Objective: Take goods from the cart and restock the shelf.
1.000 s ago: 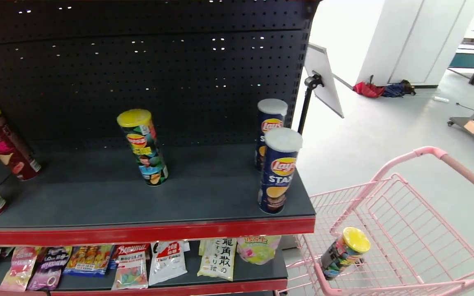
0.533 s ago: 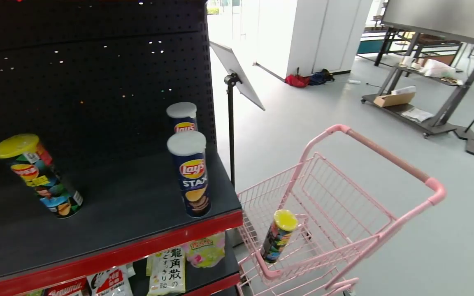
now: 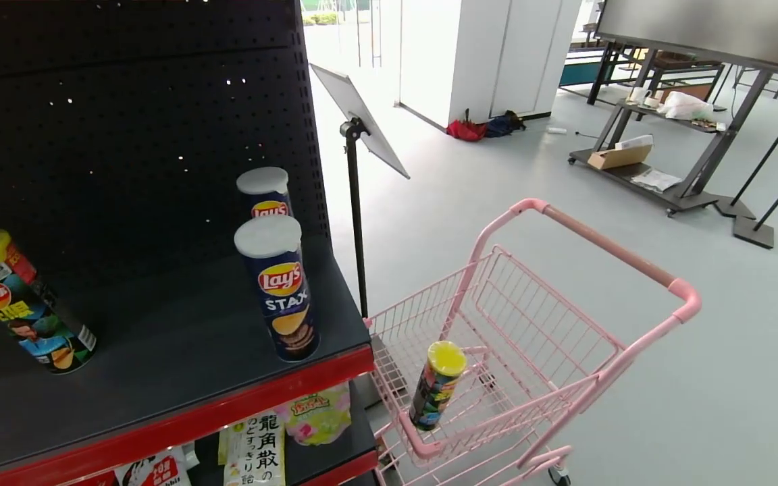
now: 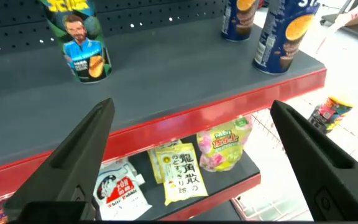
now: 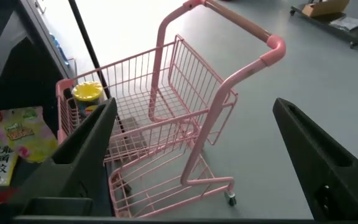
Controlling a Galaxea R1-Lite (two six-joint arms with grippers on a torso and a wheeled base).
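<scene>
- The right gripper (image 5: 194, 102) hangs above the floor beside the cart (image 3: 605, 250). Its fingers (image 5: 79, 155) are spread wide and hold nothing.
- From this gripper the yellow-lidded can (image 5: 87, 99) lies lower down and off to the shelf side, past the tip of the finger on that side. It is not yet between the fingers.
- The can stands in the cart corner nearest the shelf (image 3: 159, 337). Its long axis is close to upright, with the lid leaning away from the shelf.
- The left gripper (image 4: 191, 104) is also spread and empty. It faces the shelf's red front edge, and the can lies beyond the shelf's end, well apart from it.
- As I judge it, the right arm is the nearer. It would need to shift toward the shelf and descend, meeting the can across its width.
</scene>
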